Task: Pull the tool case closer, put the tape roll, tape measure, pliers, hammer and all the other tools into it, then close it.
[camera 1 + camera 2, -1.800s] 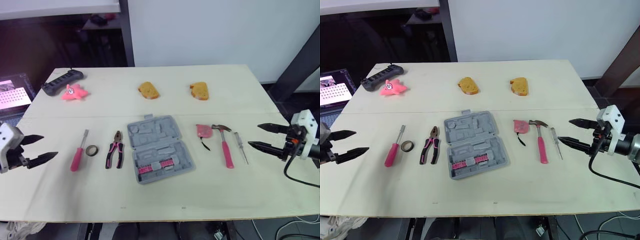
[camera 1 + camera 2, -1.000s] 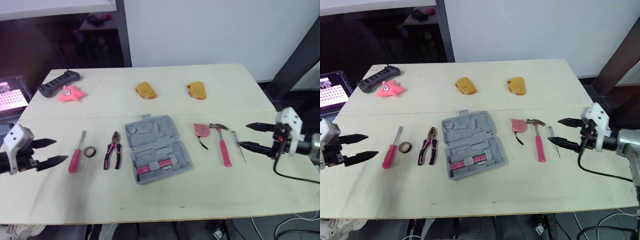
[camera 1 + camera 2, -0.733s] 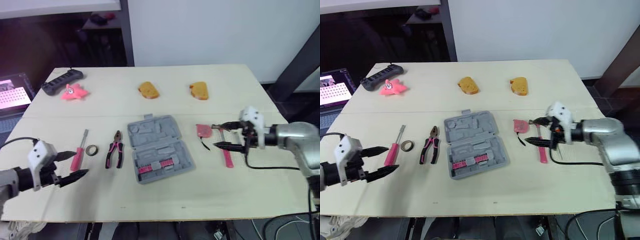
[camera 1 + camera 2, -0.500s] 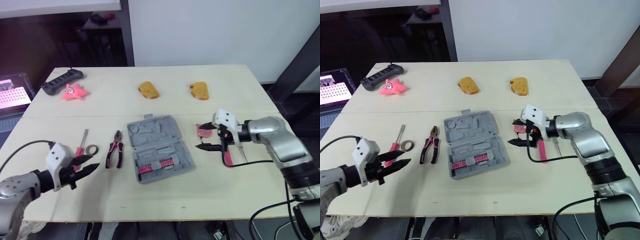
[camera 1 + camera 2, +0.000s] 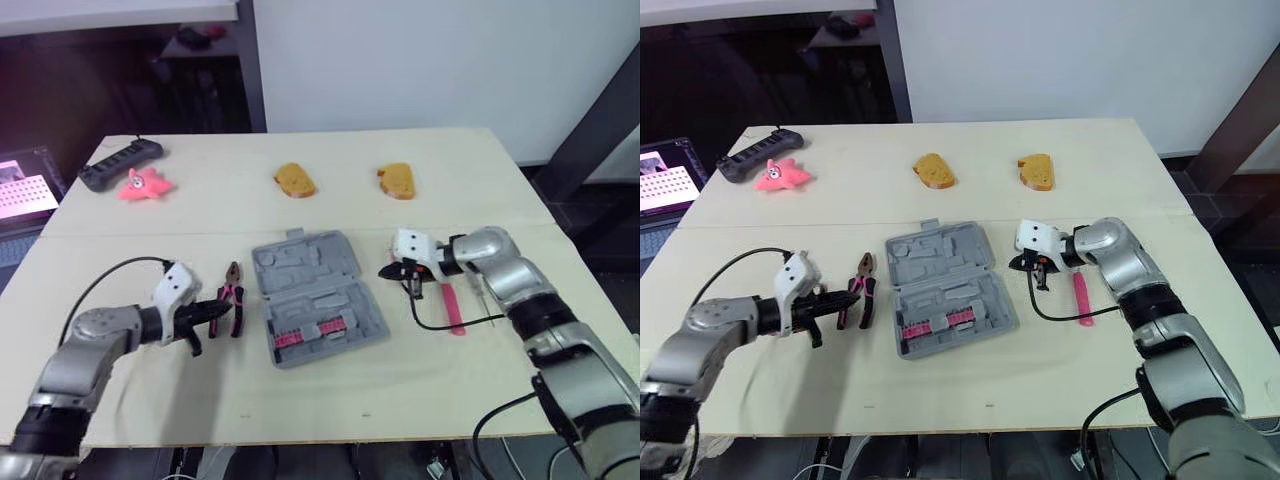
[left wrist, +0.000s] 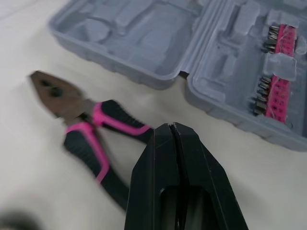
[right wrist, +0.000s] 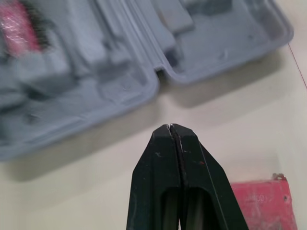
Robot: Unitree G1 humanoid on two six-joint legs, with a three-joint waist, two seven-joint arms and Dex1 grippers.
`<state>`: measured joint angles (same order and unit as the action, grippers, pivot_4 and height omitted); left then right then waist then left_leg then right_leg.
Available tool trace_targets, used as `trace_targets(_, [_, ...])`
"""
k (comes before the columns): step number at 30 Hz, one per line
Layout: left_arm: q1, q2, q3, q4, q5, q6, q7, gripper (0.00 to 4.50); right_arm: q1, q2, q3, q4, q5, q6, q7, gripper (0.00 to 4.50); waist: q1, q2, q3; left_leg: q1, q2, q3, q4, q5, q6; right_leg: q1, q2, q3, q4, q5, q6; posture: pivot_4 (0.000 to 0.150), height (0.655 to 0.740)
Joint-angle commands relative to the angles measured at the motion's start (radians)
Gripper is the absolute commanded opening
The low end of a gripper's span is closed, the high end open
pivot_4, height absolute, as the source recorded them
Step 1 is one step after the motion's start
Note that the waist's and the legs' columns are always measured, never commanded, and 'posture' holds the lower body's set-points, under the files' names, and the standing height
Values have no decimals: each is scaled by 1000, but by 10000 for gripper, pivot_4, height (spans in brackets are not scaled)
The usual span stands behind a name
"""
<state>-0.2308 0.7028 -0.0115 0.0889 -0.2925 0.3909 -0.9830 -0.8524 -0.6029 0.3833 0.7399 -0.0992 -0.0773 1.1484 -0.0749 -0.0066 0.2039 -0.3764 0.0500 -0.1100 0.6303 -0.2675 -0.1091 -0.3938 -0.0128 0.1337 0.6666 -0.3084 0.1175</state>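
Lying open and flat in the middle of the pale wooden table (image 5: 330, 395), the grey moulded-plastic case (image 5: 315, 295) shows its recessed tool slots, with a pink strip of metal bits (image 6: 280, 91) clipped into the nearer half. The left gripper (image 5: 222, 310) hangs low just beside the pliers (image 5: 230, 298), close to the case's left edge; its smooth black fingers (image 6: 160, 158) are pressed tight together in a wedge, with nothing between them. The pliers have dull steel jaws and black-and-pink rubbery handles, and they lie flat on the table. The right gripper (image 5: 384, 271) points at the case's right edge, its fingers (image 7: 160, 158) likewise squeezed together and empty, with the red tape measure (image 7: 261, 203) just beside it and the pink-handled hammer (image 5: 452, 302) a little further right. Since 1.8 seconds ago both arms have swung in from the table's outer sides to flank the case, and the fingers, spread wide then, have come together. The case lies at the same spot and angle on the table as it did then.
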Motion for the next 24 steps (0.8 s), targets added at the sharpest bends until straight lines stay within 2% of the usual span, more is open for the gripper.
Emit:
trace_targets(1, [-54, -7, -37, 52, 46, -34, -6, 0, -59, 28, 7, 105, -57, -113, -27, 289, -2, 0, 0, 0, 0, 0, 0, 0, 0, 0, 0, 0, 0, 0, 0, 1500, 7398])
trace_targets(10, [-125, -72, -126, 96, 82, -12, -24, 0, -141, 107, 11, 314, -138, -238, -72, 289, -4, 0, 0, 0, 0, -1, 0, 0, 0, 0, 0, -1, 1, 0, 0, 1500, 7398])
trace_targets(17, [-198, -117, -154, 190, 161, -72, 35, 0, -154, 147, 0, 354, -144, -272, -63, 289, -7, 0, 0, 1, 0, -2, 1, 0, -1, 1, 0, -2, 4, 0, 0, 1500, 7398])
trace_targets(24, [-228, -148, -151, 232, 176, -102, 43, 0, -144, 158, -13, 334, -131, -292, -40, 289, -16, 0, 0, 1, 0, -3, 0, 1, -1, 1, 0, -2, 4, 0, 0, 1500, 7398])
